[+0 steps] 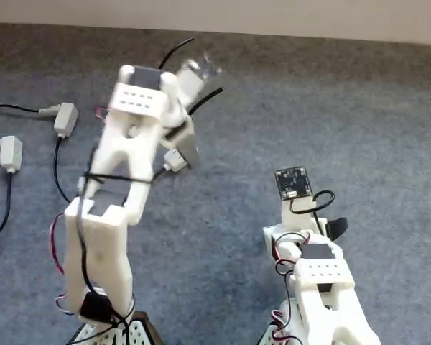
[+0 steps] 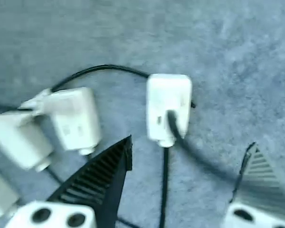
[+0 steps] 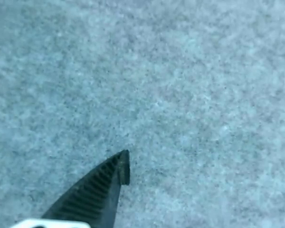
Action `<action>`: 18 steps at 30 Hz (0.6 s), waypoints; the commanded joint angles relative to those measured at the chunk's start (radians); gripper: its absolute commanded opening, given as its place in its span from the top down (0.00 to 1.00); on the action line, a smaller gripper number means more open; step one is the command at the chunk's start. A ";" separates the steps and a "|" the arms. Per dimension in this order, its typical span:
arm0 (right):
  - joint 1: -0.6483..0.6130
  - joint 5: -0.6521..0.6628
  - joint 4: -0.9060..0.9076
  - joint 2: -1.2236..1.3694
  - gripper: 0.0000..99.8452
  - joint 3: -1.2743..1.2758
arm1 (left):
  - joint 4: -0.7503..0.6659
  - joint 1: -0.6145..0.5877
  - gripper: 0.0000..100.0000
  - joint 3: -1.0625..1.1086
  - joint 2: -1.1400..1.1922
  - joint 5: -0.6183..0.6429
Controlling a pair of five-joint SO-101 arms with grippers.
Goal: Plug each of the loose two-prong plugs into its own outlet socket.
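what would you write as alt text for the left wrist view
The open left gripper hangs over a white plug that lies on grey carpet with a black cable running from it; nothing is held. Two more white connector pieces lie against each other close by.

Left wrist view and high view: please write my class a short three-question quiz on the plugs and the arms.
1. True or false: the left end effector grips the white plug.
2. Fill in: the cable leading from that plug is ___.
3. Compared with the right arm, the left arm is: A stretched farther out; B folded closer in.
Key: 1 false, its jaws stand apart and hold nothing; 2 black; 3 A.
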 commanded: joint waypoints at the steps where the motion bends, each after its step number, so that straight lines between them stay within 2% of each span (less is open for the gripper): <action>1: 0.005 0.011 -0.018 -0.027 0.46 -0.004 | 0.071 -0.061 0.64 -0.131 -0.159 0.006; 5: 0.025 0.011 -0.008 -0.028 0.46 -0.010 | 0.147 -0.105 0.64 -0.245 -0.294 0.008; 9: 0.122 0.006 0.074 -0.045 0.49 -0.079 | 0.167 -0.147 0.66 -0.275 -0.490 0.009; 11: 0.153 0.006 0.142 -0.079 0.58 -0.119 | 0.167 -0.173 0.72 -0.275 -0.588 0.012; 14: 0.159 0.006 0.255 -0.170 0.78 -0.165 | 0.167 -0.209 0.81 -0.231 -0.716 0.025; 16: 0.159 0.006 0.340 -0.251 0.89 -0.193 | 0.169 -0.243 0.83 -0.163 -0.806 0.075; 18: 0.159 0.011 0.433 -0.346 0.96 -0.223 | 0.169 -0.272 0.82 -0.058 -0.909 0.109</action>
